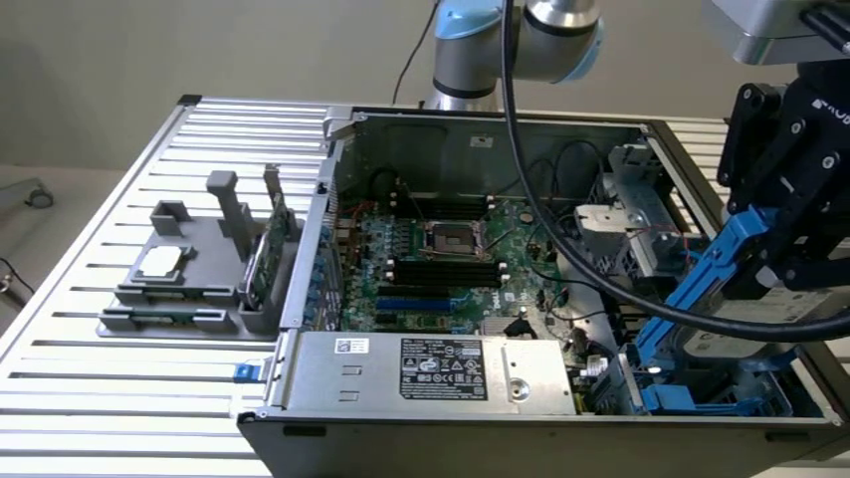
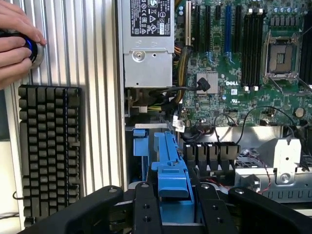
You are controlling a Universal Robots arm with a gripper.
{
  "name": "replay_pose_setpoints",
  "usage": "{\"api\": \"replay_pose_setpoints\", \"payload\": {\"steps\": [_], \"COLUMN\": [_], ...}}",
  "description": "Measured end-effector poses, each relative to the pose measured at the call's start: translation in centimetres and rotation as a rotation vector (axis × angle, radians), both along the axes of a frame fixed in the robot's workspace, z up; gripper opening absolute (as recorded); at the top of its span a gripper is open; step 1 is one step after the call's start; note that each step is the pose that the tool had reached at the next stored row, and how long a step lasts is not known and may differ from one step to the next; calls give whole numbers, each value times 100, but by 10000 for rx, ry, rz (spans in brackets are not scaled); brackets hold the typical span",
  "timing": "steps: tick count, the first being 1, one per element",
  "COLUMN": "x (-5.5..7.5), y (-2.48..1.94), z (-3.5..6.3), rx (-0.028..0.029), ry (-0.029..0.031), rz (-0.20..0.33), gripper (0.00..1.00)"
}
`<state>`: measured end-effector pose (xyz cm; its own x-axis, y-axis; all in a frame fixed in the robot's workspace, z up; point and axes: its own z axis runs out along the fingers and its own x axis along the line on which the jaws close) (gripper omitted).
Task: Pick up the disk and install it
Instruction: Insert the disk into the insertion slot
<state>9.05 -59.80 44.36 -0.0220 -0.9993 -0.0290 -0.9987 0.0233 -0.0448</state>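
Gripper [image 2: 176, 212] clamped on the blue-framed disk [image 2: 170, 161], I hovered over the drive bay [image 1: 711, 398], where squaring it to the bay looked essential.

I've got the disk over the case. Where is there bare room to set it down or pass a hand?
Bare slats of the table lie on the near side of the grey fixture and beyond it. Another strip runs between the keyboard and the case. Crowded: the drive bay below the disk, thick with cables.
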Motion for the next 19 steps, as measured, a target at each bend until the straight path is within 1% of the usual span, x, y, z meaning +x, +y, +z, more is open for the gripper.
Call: {"api": "replay_pose_setpoints", "payload": {"steps": [7, 19], "x": [7, 8], "y": [-7, -19], "z": [-36, -101], "rx": [37, 46], "ry": [0, 0], "rz": [0, 0], "gripper": [33, 33]}}
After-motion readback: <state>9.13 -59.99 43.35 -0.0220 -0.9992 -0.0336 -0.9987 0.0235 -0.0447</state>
